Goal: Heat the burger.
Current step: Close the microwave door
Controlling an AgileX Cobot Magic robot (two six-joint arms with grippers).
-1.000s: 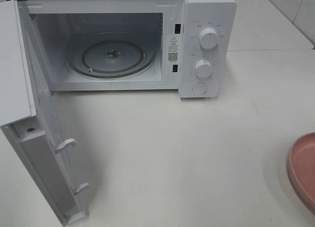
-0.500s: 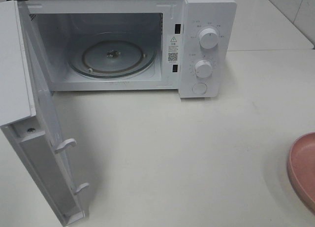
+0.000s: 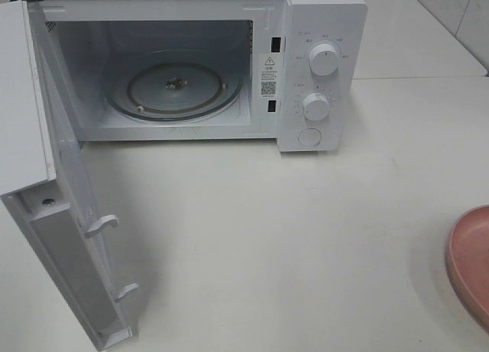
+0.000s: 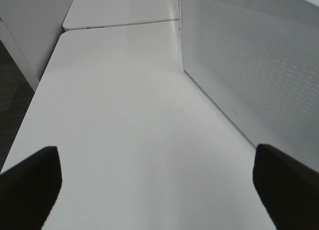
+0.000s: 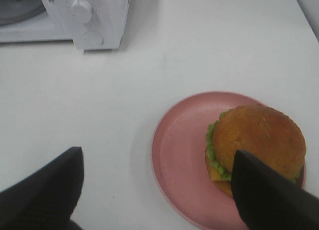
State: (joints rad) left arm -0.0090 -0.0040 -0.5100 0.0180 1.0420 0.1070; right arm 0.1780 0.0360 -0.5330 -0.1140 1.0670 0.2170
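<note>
Plate (image 3: 474, 264) unmoved, microwave (image 3: 317, 69) door open as before

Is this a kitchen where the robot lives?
Probably a kitchen-style test setup: a white microwave with its door open stands on a plain white table, and a burger waits on a pink plate.

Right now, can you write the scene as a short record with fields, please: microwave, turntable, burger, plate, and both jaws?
microwave: white microwave at the back of the table, door swung wide open
turntable: glass turntable inside, nothing on it
burger: burger sits on the plate, off-centre
plate: pink plate on the table, right of the microwave
left gripper: jaws open, holding nothing, beside the door
right gripper: jaws open, above the plate, burger not gripped
</note>
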